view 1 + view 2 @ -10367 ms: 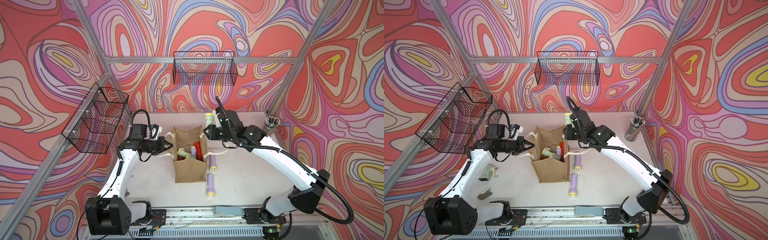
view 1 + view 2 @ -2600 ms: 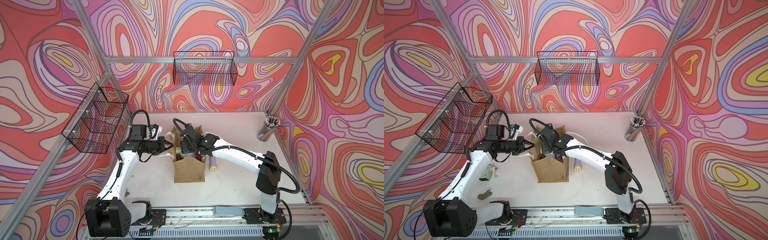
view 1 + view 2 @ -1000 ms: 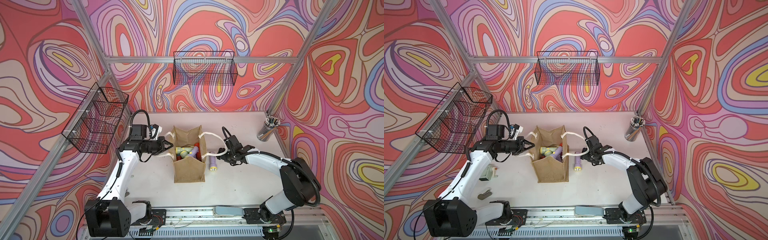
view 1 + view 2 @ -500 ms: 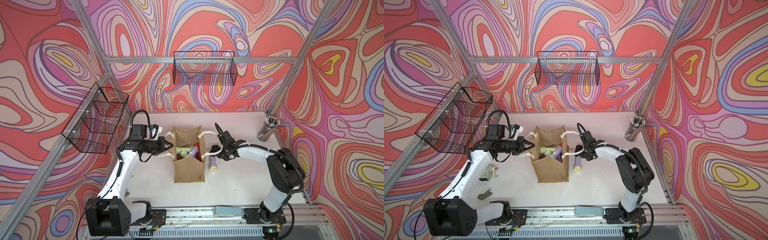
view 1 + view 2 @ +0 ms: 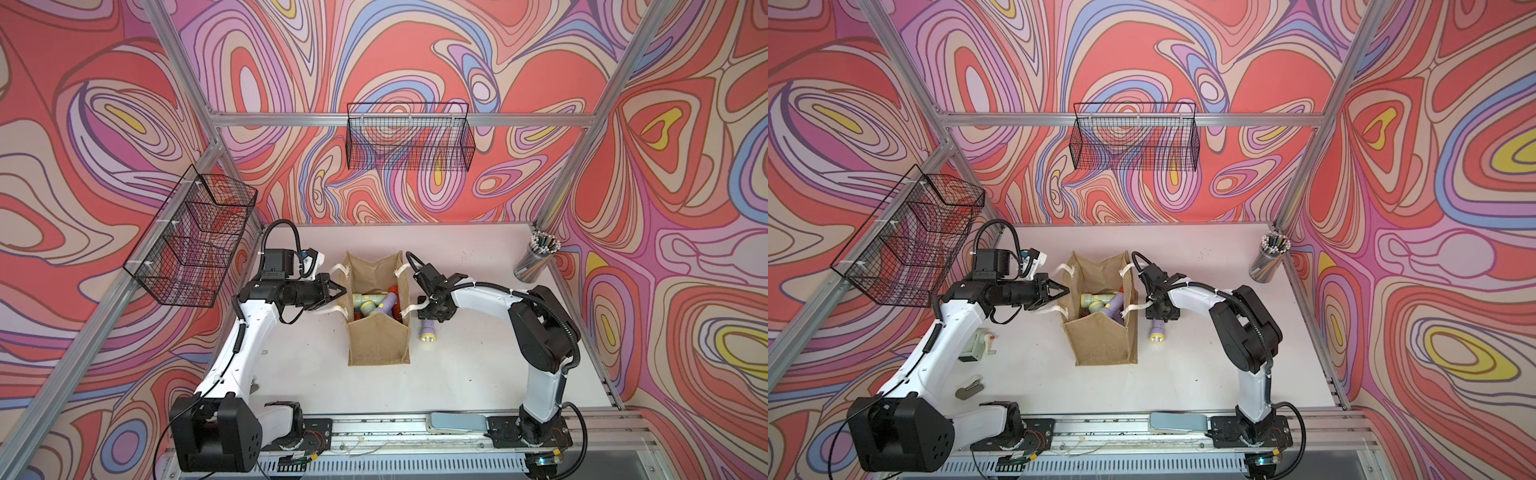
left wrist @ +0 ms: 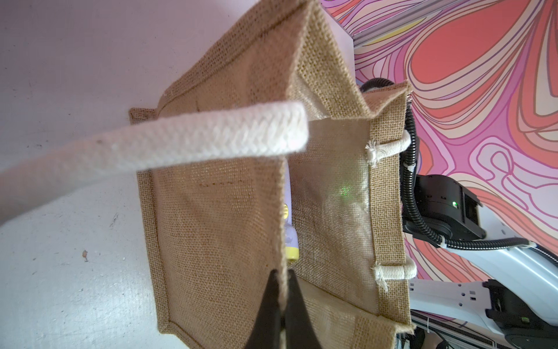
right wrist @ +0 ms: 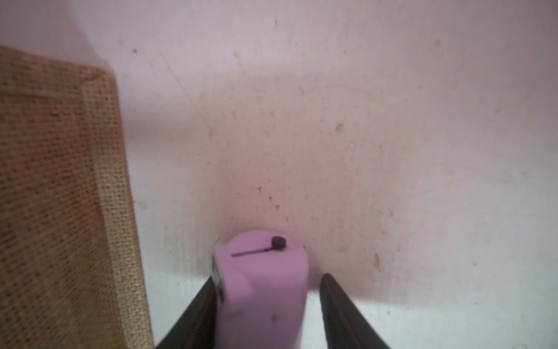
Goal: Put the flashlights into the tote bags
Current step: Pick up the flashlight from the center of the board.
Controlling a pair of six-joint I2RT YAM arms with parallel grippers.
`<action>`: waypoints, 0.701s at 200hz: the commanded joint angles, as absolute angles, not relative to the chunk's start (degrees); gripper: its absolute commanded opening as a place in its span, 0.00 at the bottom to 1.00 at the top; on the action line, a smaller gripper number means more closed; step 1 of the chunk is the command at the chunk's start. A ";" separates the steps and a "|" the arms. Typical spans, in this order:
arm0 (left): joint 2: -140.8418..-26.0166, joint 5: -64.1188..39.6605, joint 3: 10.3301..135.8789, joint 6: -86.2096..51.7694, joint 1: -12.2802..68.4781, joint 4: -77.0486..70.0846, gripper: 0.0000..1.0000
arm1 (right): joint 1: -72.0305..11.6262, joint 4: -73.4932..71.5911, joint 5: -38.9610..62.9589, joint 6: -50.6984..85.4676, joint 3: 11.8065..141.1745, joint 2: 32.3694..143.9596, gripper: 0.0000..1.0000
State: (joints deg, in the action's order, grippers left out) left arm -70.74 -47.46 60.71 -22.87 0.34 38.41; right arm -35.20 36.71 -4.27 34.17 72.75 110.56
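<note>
**Top views.** The tote bag stands open mid-table, with several flashlights already inside. At its 9 o'clock the left gripper meets the rim. At its 3 o'clock a lilac flashlight lies on the table, head toward 6 o'clock, tail under the right gripper.

**Left wrist.** The left gripper is pinched together on the bag's jute wall, near a rope handle. The fabric looks soft and likely to sag unless held.

**Right wrist.** The right gripper stands with jaws apart astride the lilac flashlight. One finger touches the barrel and the other is just clear. The body is probably light, stiff, smooth plastic that rolls easily, so it is best gripped squarely across the barrel.
</note>
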 commanded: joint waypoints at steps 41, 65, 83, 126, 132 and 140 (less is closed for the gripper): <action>-70.40 -46.36 61.95 -21.70 0.35 39.54 0.03 | -35.68 42.73 -12.49 33.83 73.64 110.68 0.25; -70.27 -46.47 61.88 -21.79 0.35 39.47 0.03 | -34.32 46.38 -17.14 33.35 73.58 107.74 0.22; -70.06 -46.25 61.83 -21.80 0.35 39.52 0.03 | -32.61 48.25 -20.22 33.20 72.94 104.28 0.21; -69.61 -45.69 62.27 -21.62 0.35 39.90 0.03 | -29.13 55.44 -32.02 32.45 73.73 96.66 0.21; -69.55 -45.71 62.32 -21.62 0.33 39.95 0.03 | -28.77 56.68 -33.56 32.14 74.26 95.91 0.21; -69.48 -45.66 62.41 -21.58 0.39 39.99 0.03 | -28.30 58.17 -35.31 31.88 74.98 94.94 0.21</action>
State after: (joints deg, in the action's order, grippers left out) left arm -70.61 -46.81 60.75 -22.70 0.34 38.79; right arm -29.45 50.83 -25.10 32.84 73.01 98.13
